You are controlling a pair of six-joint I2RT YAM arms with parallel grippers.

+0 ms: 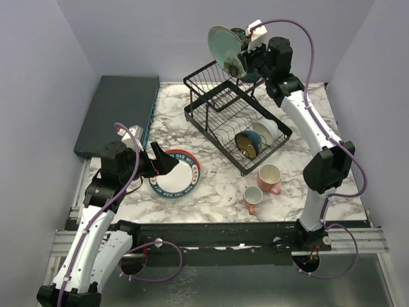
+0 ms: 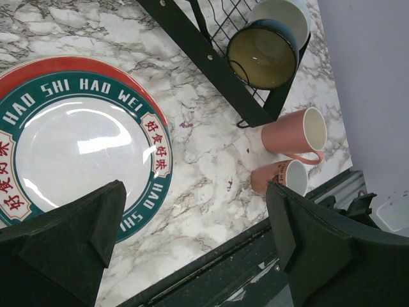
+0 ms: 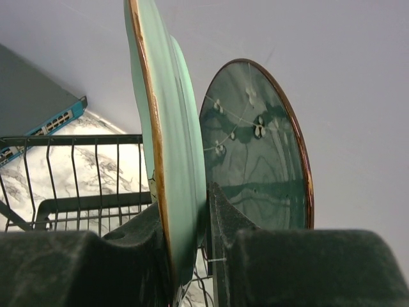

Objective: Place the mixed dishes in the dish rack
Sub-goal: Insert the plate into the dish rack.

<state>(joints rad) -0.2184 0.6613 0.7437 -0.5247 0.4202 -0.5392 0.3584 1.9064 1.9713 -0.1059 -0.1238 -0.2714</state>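
Note:
My right gripper [image 1: 246,61] is raised above the black wire dish rack [image 1: 217,109] and shut on the rim of a pale green plate [image 1: 225,46], held on edge. In the right wrist view this plate [image 3: 160,128] is pinched between the fingers, and a dark teal plate [image 3: 262,153] stands just past the right finger; what holds it is unclear. My left gripper [image 1: 163,165] hangs open over the back-left rim of the red-and-teal plate [image 2: 77,141], which lies flat on the marble. A dark cream-lined bowl [image 1: 247,143] and a white bowl [image 1: 265,130] stand in the rack's base.
Two pink mugs [image 1: 270,178] [image 1: 252,198] stand on the marble in front of the rack, near the table's front edge [image 2: 211,256]. A dark teal flat slab [image 1: 118,112] lies at the back left. Walls close in behind and on both sides.

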